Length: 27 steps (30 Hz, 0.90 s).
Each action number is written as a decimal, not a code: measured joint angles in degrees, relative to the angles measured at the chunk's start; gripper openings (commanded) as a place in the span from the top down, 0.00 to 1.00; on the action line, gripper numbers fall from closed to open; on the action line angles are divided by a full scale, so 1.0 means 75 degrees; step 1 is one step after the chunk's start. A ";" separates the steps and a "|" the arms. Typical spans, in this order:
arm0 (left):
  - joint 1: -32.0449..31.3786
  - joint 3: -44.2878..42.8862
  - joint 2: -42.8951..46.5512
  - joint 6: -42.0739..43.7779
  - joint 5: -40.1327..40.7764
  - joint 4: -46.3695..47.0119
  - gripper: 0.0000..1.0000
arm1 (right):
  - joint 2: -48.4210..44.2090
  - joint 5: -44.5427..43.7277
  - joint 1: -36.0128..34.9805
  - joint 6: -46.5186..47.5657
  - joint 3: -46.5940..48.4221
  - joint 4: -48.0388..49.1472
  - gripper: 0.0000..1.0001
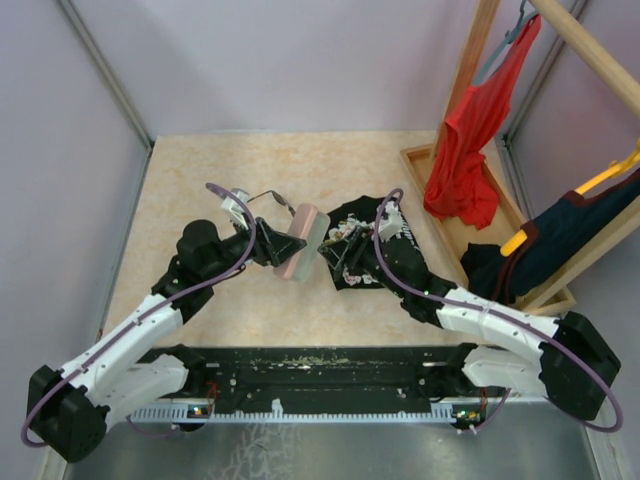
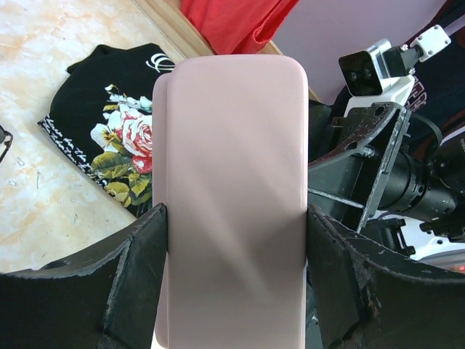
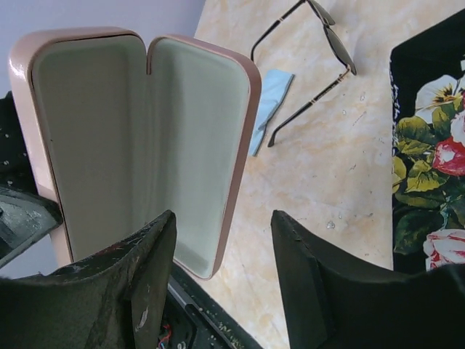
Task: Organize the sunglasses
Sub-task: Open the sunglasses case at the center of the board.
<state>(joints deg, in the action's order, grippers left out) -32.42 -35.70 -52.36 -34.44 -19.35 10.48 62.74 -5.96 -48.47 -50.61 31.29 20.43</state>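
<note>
No text can be read; the white lettering on the black shirt (image 2: 80, 94) is too blurred.

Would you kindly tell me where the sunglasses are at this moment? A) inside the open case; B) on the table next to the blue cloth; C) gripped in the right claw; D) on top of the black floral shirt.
B: the right wrist view shows the sunglasses lying unfolded on the table beside the cloth, and the open case is empty.
</note>
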 measured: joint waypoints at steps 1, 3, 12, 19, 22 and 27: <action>0.0000 0.0000 -0.0003 -0.0003 -0.0017 0.0009 1.00 | -0.0035 0.0000 0.0000 -0.0006 0.0000 0.0023 0.44; 0.0000 0.0000 -0.0017 -0.0003 -0.0058 0.0012 1.00 | -0.0029 0.0000 0.0000 -0.0003 0.0017 0.0006 0.44; 0.0000 0.0000 -0.0050 -0.0012 -0.0160 0.0026 1.00 | 0.0650 -0.0087 0.0029 -0.0006 0.0347 -0.0047 0.56; 0.0000 0.0026 -0.0047 -0.0009 -0.0178 0.0003 1.00 | 0.0959 -0.0061 0.0035 -0.0079 0.0347 0.0023 0.65; 0.0000 0.0038 -0.0047 -0.0009 -0.0198 0.0009 1.00 | 0.0962 -0.0041 0.0035 -0.0085 0.0347 0.0087 0.68; 0.0000 0.0041 -0.0050 -0.0006 -0.0251 0.0026 1.00 | 0.1011 0.0003 0.0035 -0.0087 0.0347 0.0207 0.74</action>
<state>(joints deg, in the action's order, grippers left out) -32.42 -35.40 -52.73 -34.48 -21.23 10.68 70.32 -5.93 -48.21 -51.27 33.89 21.98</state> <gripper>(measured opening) 0.745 0.298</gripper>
